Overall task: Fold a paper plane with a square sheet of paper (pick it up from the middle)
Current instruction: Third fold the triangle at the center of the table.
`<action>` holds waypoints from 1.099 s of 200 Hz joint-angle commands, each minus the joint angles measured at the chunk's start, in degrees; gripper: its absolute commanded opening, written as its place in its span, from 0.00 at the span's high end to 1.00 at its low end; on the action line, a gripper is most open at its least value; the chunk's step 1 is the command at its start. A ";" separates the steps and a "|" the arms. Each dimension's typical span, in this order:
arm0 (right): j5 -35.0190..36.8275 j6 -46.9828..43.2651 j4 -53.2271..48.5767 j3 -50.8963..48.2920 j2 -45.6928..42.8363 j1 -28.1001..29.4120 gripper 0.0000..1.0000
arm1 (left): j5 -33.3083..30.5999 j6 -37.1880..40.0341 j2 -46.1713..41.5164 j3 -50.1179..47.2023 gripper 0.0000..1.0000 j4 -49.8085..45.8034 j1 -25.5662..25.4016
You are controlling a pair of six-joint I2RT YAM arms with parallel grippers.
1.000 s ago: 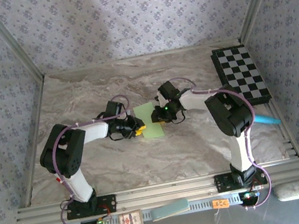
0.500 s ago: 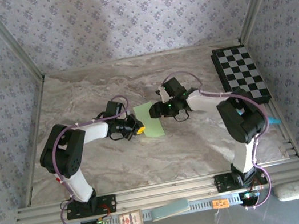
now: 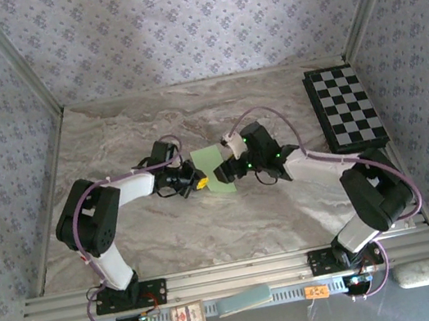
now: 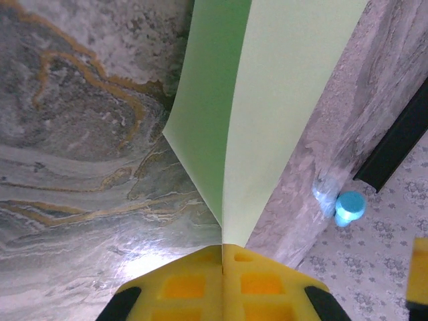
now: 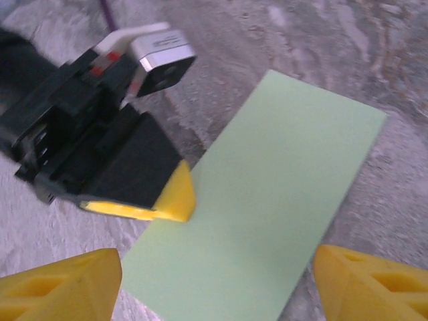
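Left gripper (image 4: 223, 262) has its yellow foam pads pressed together on the edge of the pale green paper (image 4: 281, 100) (smooth, folded into a long rectangle with one sharp crease); the paper sits mid-way across the marble-patterned table (image 4: 73, 134); right gripper (image 5: 215, 284) is spread wide above the sheet; a checkered board (image 3: 345, 107) lies well apart, far right.

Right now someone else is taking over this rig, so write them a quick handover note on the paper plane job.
Left gripper: shut, pinching one long edge of the green paper.
Right gripper: open above the paper, gripping nothing.
Paper: mid-table between the two grippers, a long rectangle.
Done: apparently one fold in half.
Left: every pointed fold; there is no dart shape yet.
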 commanded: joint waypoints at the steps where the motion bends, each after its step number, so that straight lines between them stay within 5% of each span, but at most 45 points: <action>1: 0.23 -8.98 4.87 -2.82 -1.06 2.77 0.23 | 0.65 -1.17 -1.85 1.67 1.00 -1.44 -0.14; 109: 6.54 -22.21 22.30 -11.32 5.20 8.07 0.30 | 1.45 -1.40 -1.08 2.43 1.00 -1.69 -0.22; 220: 3.30 -22.78 21.46 -9.46 5.84 8.11 0.64 | 1.78 -1.35 -0.73 2.38 1.00 -2.00 -0.27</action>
